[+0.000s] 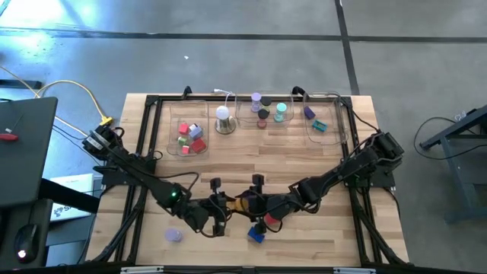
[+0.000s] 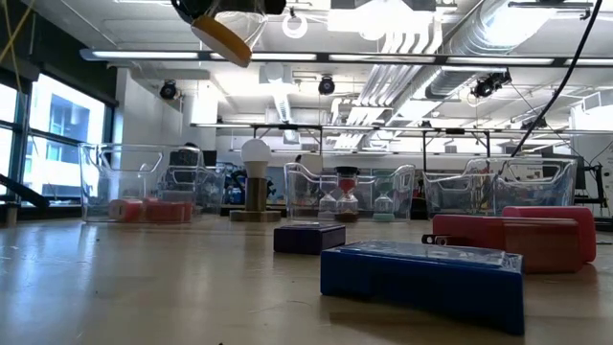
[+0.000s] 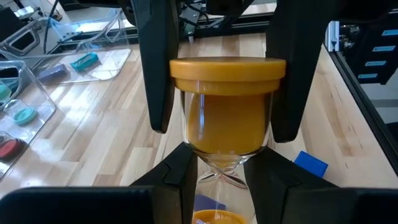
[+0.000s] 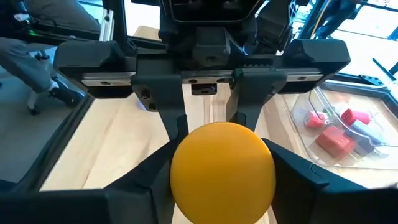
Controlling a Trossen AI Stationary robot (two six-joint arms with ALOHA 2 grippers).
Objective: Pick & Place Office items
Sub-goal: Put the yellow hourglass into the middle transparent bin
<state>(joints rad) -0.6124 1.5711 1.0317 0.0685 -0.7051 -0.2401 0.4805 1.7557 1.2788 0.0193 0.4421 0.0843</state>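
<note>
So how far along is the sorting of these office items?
Done: the back trays hold several pieces. In hand: left gripper clamps an orange timer, right gripper at its cap. Left: blue block, red block and lilac roll lie loose on the table.

White dome lamp (image 1: 223,115) (metal base) between clear trays (image 1: 173,141)
</note>
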